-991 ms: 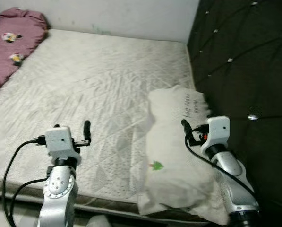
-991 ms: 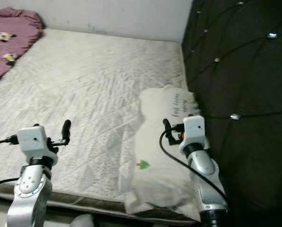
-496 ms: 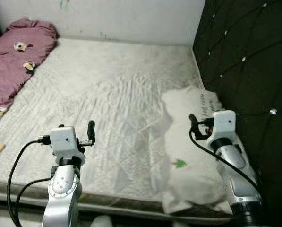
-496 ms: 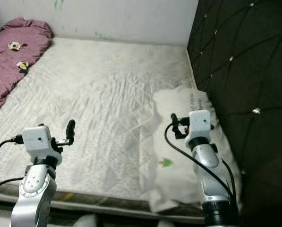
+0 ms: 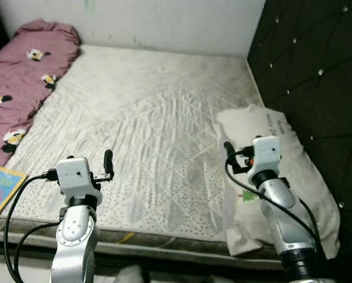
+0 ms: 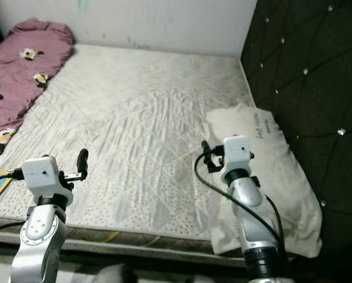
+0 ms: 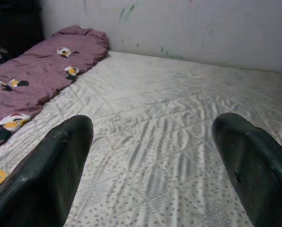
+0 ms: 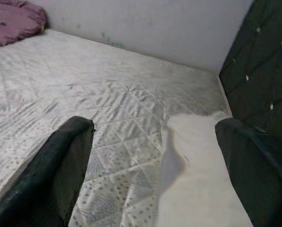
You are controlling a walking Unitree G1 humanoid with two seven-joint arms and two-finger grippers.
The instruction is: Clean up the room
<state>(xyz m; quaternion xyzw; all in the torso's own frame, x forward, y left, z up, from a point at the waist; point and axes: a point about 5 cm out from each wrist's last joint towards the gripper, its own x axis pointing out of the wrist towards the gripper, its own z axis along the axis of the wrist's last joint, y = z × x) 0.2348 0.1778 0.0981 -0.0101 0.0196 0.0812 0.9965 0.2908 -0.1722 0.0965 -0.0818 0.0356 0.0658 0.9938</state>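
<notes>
The pillow lies on the mattress against the dark padded headboard, its near end hanging a little over the mattress's front edge. The right gripper hovers just beside the pillow's inner edge, fingers spread wide and empty. To do this step well, I judge it should settle over the pillow's middle and pinch a good fold of the soft cloth, since an edge grab would let it sag and slip. The left gripper hangs above the mattress's front part, well apart from the pillow, also wide open and holding nothing.

Count: one pillow, one maroon blanket on the mattress's far side from the headboard, and one colourful book by the blanket's near end.
</notes>
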